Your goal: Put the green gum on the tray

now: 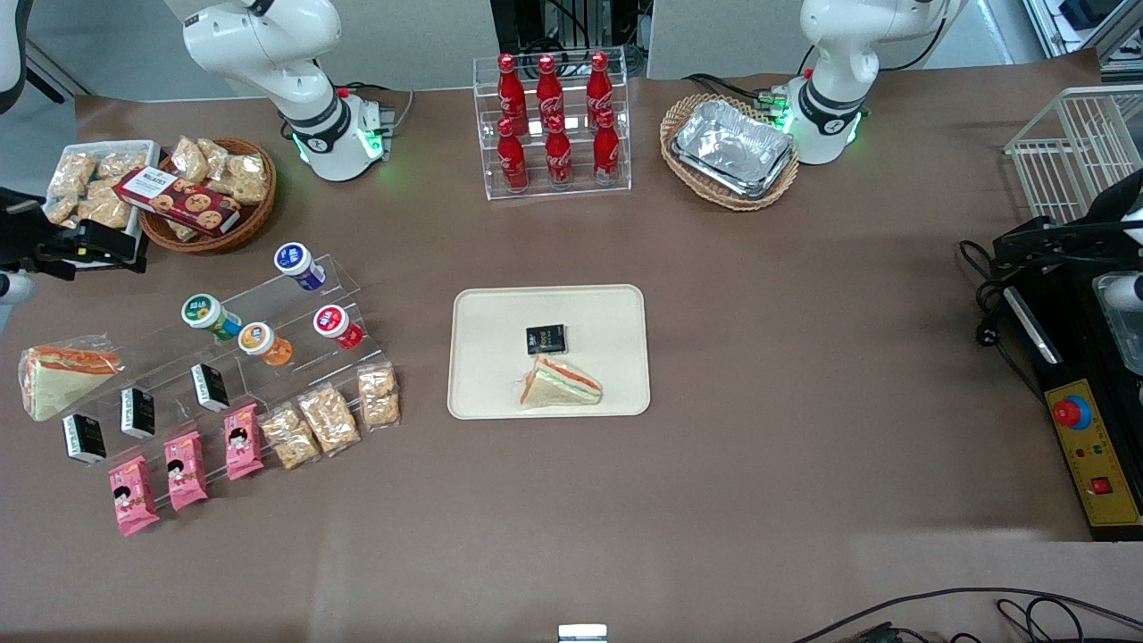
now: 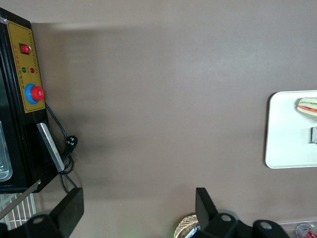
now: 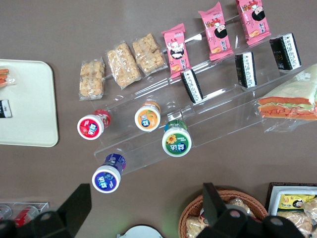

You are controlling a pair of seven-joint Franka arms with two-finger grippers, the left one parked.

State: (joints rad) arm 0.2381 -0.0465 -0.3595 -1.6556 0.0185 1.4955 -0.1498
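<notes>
The green gum (image 1: pixel 207 314) is a teal-bodied canister with a green-rimmed white lid. It lies tilted on a step of the clear acrylic stand (image 1: pixel 170 371), and it also shows in the right wrist view (image 3: pixel 177 141). The beige tray (image 1: pixel 500 357) lies mid-table with a wrapped sandwich (image 1: pixel 561 384) and a small black packet (image 1: pixel 546 339) on it; its edge shows in the right wrist view (image 3: pixel 25 109). My right gripper (image 3: pixel 143 208) is open and empty, held well above the table at the working arm's end (image 1: pixel 54 246), apart from the gum.
Orange (image 1: pixel 262 342), red (image 1: pixel 336 326) and blue (image 1: pixel 297 264) canisters lie beside the green one. Black and pink packets and cracker bags sit on and in front of the stand. A snack basket (image 1: pixel 210 192), a cola bottle rack (image 1: pixel 554 125) and a foil-tray basket (image 1: pixel 730 150) stand farther from the camera.
</notes>
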